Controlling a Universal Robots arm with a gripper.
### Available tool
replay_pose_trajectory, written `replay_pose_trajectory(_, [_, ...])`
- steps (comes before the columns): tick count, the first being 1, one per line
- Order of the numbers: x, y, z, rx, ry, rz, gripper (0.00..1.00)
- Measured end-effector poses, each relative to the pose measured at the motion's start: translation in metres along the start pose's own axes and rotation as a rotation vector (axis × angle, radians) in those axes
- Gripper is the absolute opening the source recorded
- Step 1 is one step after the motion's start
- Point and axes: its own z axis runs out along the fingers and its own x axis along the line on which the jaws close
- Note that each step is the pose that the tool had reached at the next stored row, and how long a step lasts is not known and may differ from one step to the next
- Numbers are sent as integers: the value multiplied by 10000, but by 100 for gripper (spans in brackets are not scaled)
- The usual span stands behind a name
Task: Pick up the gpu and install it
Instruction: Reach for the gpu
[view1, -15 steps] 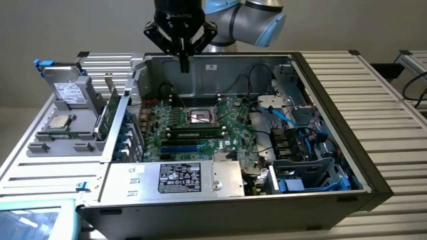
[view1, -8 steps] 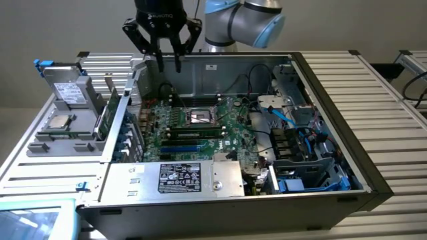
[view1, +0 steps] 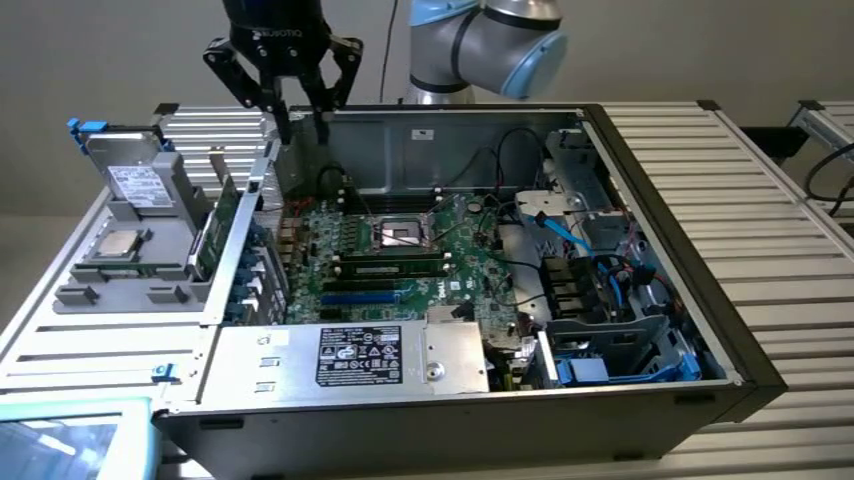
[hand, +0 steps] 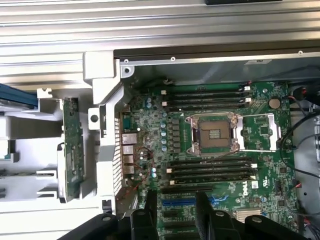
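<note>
Pincer (view1: 304, 108) (hand: 175, 197) spread, nothing between its fingers (hand: 150, 207). It hangs over the far corner of the open computer case (view1: 441, 430) on the exterior view's left, above the motherboard (view1: 400, 290). The gpu (view1: 224, 225) (hand: 71, 145) is outside the case. It stands on its edge in the grey parts holder (view1: 80, 300), just beside the case's side wall (hand: 107, 125) and well apart from the pincer. Also in the holder: a silver drive box with white label (view1: 134, 180) propped at the far end, and a processor chip (view1: 120, 243) lying flat nearer the camera. The side wall rises between the gpu and the board, with the board's port block (hand: 129, 150) set against its inner face. On the board: open processor socket (view1: 400, 233) (hand: 215, 134) mid-board, rows of black memory slots (hand: 205, 97) on both sides of it, and a blue slot (hand: 180, 203) that the wrist view shows between the fingers. A silver box with a black label (view1: 360, 355) takes up the near edge of the case. The case's side on the exterior view's right is crowded with blue cables (view1: 561, 235) and black wiring. Open room: the middle of the board and the strip along the side wall lie open from above. The case rests on a slatted tabletop (view1: 761, 170), whose slats run on past it on the exterior view's right.
</note>
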Motion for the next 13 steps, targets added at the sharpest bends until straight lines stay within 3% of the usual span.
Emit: replay_pose_trajectory(13, [594, 33, 46, -2, -28, 0, 44])
